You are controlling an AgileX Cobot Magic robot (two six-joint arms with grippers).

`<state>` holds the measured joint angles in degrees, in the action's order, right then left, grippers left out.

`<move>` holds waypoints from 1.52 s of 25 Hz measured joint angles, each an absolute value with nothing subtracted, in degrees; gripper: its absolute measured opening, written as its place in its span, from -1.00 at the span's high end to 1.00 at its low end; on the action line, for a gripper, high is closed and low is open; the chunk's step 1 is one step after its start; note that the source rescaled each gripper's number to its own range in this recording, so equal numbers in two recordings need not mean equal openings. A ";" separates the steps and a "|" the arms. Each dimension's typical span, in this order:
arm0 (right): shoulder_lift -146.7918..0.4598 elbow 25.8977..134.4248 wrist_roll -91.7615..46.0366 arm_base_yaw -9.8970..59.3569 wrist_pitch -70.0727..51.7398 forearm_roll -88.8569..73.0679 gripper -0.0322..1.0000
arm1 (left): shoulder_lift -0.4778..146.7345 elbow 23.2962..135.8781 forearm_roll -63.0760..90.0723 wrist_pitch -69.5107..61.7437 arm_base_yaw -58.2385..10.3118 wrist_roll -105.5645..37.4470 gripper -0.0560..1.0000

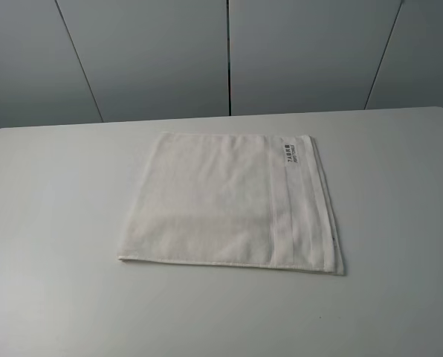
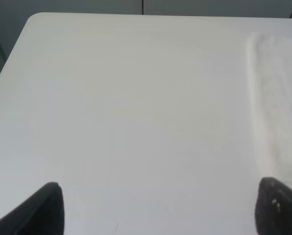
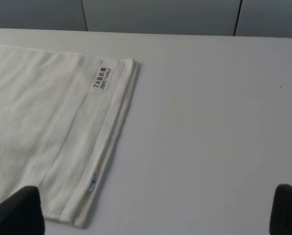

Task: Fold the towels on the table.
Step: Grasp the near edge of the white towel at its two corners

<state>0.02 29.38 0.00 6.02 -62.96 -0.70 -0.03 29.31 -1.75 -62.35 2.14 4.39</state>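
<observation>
A white terry towel lies flat and folded into a rough square in the middle of the white table. Its stripe band runs along the right side, with a small dark-printed label near the far right corner. Neither arm shows in the high view. In the left wrist view the left gripper is open over bare table, with the towel's edge off to one side. In the right wrist view the right gripper is open, with the towel and its label ahead of one finger.
A grey panelled wall stands behind the table's far edge. The table's rounded corner shows in the left wrist view. Bare tabletop surrounds the towel on all sides.
</observation>
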 joint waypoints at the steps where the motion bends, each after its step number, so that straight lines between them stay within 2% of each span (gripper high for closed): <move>1: 0.02 29.38 0.00 6.02 -62.96 -0.70 -1.00 | -0.03 29.31 -1.75 -62.35 2.14 4.39 -1.00; 38: 0.02 29.38 0.00 6.02 -62.96 -0.70 -1.00 | -0.03 29.31 -1.75 -62.35 2.14 4.39 -1.00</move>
<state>0.02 29.38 0.00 6.02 -62.96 -0.70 -0.03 29.31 -1.75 -62.35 2.14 4.39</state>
